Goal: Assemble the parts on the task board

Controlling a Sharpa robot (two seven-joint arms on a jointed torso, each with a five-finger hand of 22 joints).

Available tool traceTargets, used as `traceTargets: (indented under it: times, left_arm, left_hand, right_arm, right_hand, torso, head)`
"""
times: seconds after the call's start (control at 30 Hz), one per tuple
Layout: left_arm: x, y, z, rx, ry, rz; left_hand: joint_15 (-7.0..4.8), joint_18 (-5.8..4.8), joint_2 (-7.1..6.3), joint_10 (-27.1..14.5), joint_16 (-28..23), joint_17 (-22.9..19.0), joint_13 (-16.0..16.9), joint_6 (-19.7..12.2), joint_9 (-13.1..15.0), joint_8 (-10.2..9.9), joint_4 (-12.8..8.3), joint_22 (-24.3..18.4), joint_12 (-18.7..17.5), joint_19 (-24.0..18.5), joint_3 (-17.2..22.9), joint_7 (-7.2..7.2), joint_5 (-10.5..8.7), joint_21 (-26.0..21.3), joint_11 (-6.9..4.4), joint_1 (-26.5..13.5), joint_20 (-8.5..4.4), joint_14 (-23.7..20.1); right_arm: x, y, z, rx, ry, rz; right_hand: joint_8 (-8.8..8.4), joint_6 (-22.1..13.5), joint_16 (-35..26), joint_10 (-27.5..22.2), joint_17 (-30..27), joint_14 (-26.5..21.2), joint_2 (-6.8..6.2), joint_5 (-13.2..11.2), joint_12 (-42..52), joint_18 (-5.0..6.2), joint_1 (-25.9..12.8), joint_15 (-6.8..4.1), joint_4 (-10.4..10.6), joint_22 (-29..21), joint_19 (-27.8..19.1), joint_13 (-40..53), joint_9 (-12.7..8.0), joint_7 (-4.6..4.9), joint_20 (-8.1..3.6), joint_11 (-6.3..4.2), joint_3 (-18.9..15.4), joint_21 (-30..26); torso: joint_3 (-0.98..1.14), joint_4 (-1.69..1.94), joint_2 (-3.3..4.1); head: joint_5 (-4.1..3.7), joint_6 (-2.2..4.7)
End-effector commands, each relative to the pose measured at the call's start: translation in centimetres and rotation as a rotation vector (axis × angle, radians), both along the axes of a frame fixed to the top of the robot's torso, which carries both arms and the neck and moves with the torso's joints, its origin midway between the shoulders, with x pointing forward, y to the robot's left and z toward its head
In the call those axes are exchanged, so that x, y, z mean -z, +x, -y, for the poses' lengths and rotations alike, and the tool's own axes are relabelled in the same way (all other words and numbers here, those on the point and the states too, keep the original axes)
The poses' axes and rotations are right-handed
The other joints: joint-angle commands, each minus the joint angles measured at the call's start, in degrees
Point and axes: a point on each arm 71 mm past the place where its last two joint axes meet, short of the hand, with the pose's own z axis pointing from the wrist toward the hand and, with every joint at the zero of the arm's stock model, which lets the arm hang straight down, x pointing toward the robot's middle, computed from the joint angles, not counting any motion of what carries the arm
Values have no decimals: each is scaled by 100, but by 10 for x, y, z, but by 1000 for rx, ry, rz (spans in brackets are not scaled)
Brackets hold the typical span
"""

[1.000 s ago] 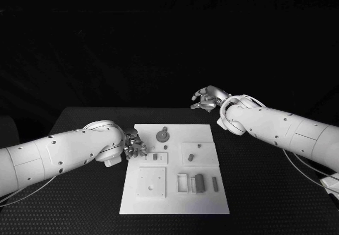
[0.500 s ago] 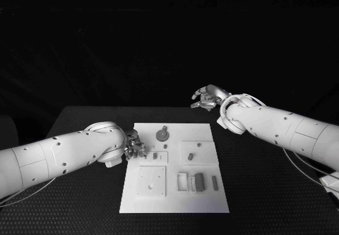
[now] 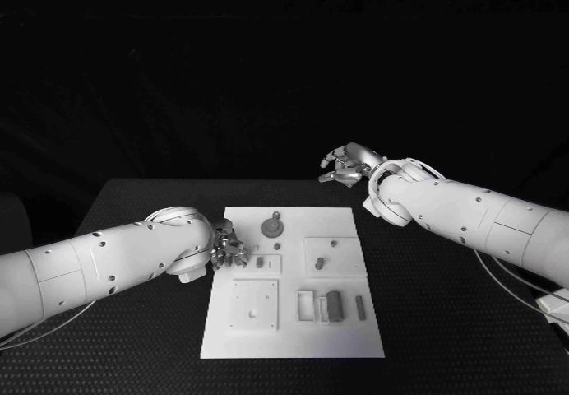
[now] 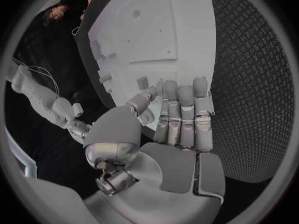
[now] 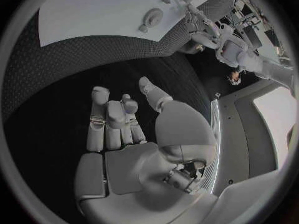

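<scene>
- Left hand [image 3: 228, 248] sits left of centre in the head view, at the left edge of the task board [image 3: 295, 329]. Its fingers point toward the board's middle, and the fingertips are over or touching the small square plate [image 3: 263, 264] there; contact cannot be judged.
- In the left wrist view the same hand [image 4: 177, 122] has its fingers [image 4: 185, 114] straight and side by side, the thumb bent beside them. Nothing is seen in its hold, though a small grey part [image 4: 142, 81] lies just beyond the fingertips.
- Task board lies in the lower middle of the head view, on the black table [image 3: 142, 329].
- On the board: a round piece [image 3: 273, 226] near its upper edge, a short grey peg [image 3: 320, 263] on a square plate right of centre, a larger square plate [image 3: 255, 306] at lower left, and upright grey blocks [image 3: 335, 306] at lower right.
- Right hand [image 3: 348, 167] is in the upper right of centre in the head view, above the table's far edge and well apart from the board. Its fingers are curled inward.
- Right wrist view shows this hand [image 5: 121, 122] with fingers [image 5: 99, 114] partly bent and close together, the thumb out to one side, and nothing between them. The board [image 5: 93, 10] lies far beyond it.
</scene>
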Motion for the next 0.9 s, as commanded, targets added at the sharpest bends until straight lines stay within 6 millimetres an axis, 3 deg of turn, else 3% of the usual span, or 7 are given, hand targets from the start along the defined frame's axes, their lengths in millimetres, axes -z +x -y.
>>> traceTargets:
  times: [0.03, 0.47, 0.63, 0.9]
  left_arm:
    - [1, -1, 2, 8, 9, 4]
    - [3, -2, 0, 23, 32, -6]
    - [3, -1, -2, 23, 37, -5]
    - [4, -2, -2, 31, 43, -15]
  left_hand:
    - [-2, 119, 41, 213, 40, 5, 11, 52, 7, 33, 15, 64, -9, 44, 12, 1, 13, 18, -174, 45, -12, 48]
    - [-6, 120, 48, 216, 45, 8, 18, 56, 5, 36, 7, 69, -7, 48, 20, -3, 22, 18, -177, 54, -17, 51]
    - [-13, 111, 42, 228, 59, 14, 48, 72, -2, 49, -31, 93, -9, 62, 28, -8, 294, 18, -183, 54, -26, 58]
    - [-17, 110, 38, 244, 71, 19, 64, 88, -2, 60, -54, 103, -5, 75, 27, -15, 366, 23, -189, 58, -33, 71]
  right_arm:
    - [0, 0, -2, -13, -3, 2]
    - [0, -1, -1, -13, -3, 1]
    - [0, -1, -2, -14, -3, 0]
    - [1, -1, -2, -14, -3, 0]
  right_hand:
    - [-35, 255, -22, -253, -7, -34, -1, 5, 35, 171, -8, 1, 2, 73, -21, -10, -9, 213, 8, 184, -31, -22]
    - [-37, 256, -22, -253, -7, -33, 1, 5, 36, 171, -8, 2, 2, 73, -20, -11, -9, 213, 7, 185, -31, -24]
    - [-38, 257, -22, -253, -7, -33, 1, 5, 36, 171, -8, 2, 2, 73, -20, -12, -9, 213, 7, 185, -31, -24]
    - [-39, 257, -22, -253, -7, -33, 1, 5, 37, 171, -8, 2, 2, 73, -19, -12, -9, 214, 7, 185, -31, -24]
  torso:
    - [1, 5, -1]
    - [-1, 7, -1]
    - [-4, 11, 1]
    - [-3, 9, 1]
  head:
    - [-10, 7]
    - [-32, -17]
    - [-35, -27]
    - [-31, -27]
